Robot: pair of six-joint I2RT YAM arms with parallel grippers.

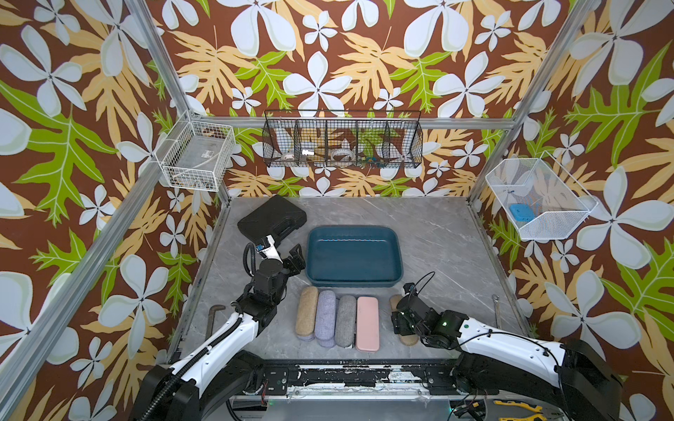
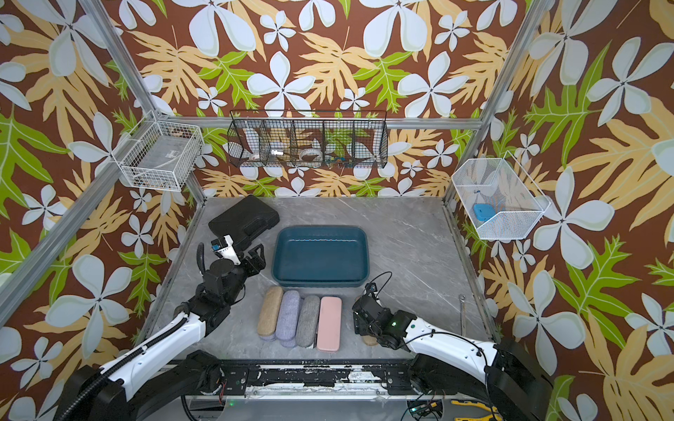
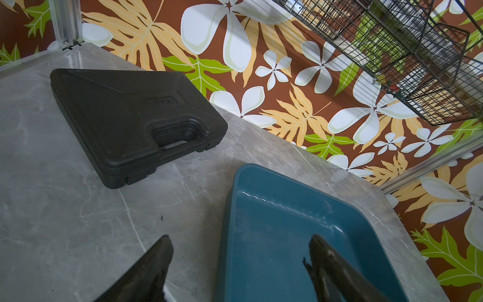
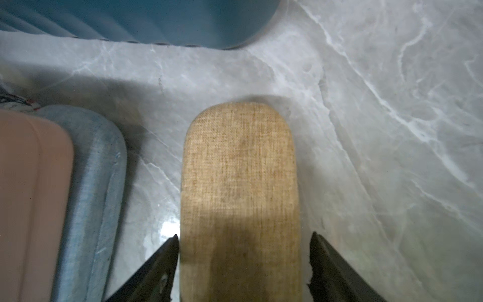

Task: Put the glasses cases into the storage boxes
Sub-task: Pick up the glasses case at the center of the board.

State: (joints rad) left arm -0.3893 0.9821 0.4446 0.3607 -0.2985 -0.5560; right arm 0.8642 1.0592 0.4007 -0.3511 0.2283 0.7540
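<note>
The teal storage box (image 1: 353, 255) stands empty mid-table. In front of it lie a tan (image 1: 306, 310), a lavender (image 1: 325, 313), a grey (image 1: 345, 320) and a pink glasses case (image 1: 367, 322) side by side on top of other cases. To their right a separate tan case (image 4: 239, 183) lies on the table. My right gripper (image 4: 244, 251) straddles it, open: one finger meets its side and a small gap shows at the other. My left gripper (image 3: 241, 258) hangs open and empty over the box's left rim (image 3: 230, 209).
A large black moulded case (image 1: 271, 218) lies at the back left. Wire baskets hang on the walls: white at the left (image 1: 197, 160), black at the back (image 1: 343, 140), white at the right (image 1: 539, 197). A metal tool (image 1: 496, 310) lies by the table's right edge.
</note>
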